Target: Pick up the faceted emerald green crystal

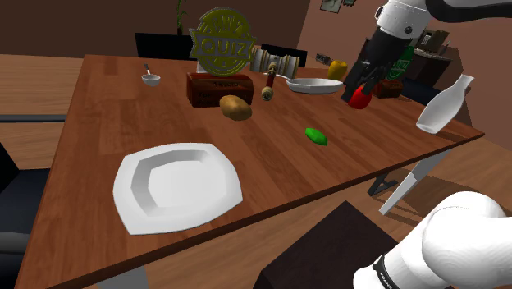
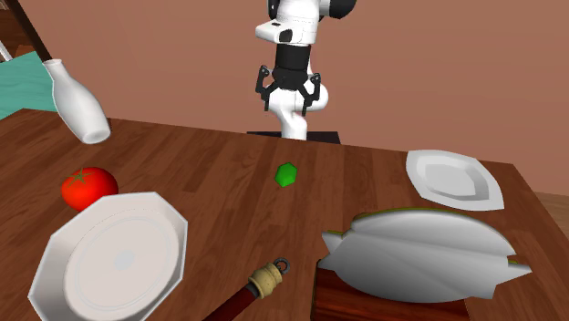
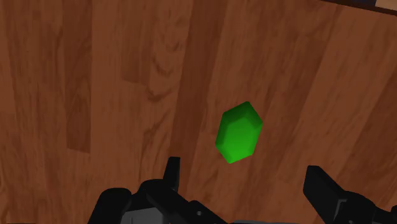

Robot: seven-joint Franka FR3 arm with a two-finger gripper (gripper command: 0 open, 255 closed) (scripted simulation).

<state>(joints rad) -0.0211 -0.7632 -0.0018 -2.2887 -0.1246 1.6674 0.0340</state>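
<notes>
The faceted green crystal (image 1: 315,136) lies on the brown wooden table (image 1: 98,123), near the edge closest to the stand. In the second exterior view the crystal (image 2: 287,174) rests just in front of the arm. My black gripper (image 2: 292,93) hangs open well above the table, above and a little behind the crystal. In the shoulder view the gripper (image 1: 367,84) shows high at the right, over a red tomato. In the wrist view the crystal (image 3: 238,132) sits just beyond my gripper (image 3: 245,178), between the lines of the two spread fingers (image 3: 170,168), untouched.
A large white plate (image 1: 176,187) lies at the shoulder view's front left. A potato (image 1: 235,107), a quiz trophy (image 1: 220,49), a wooden-handled tool (image 1: 269,82) and a white dish (image 1: 316,84) stand farther back. A tomato (image 1: 359,99) and a tilted white bottle (image 1: 443,105) are at the right.
</notes>
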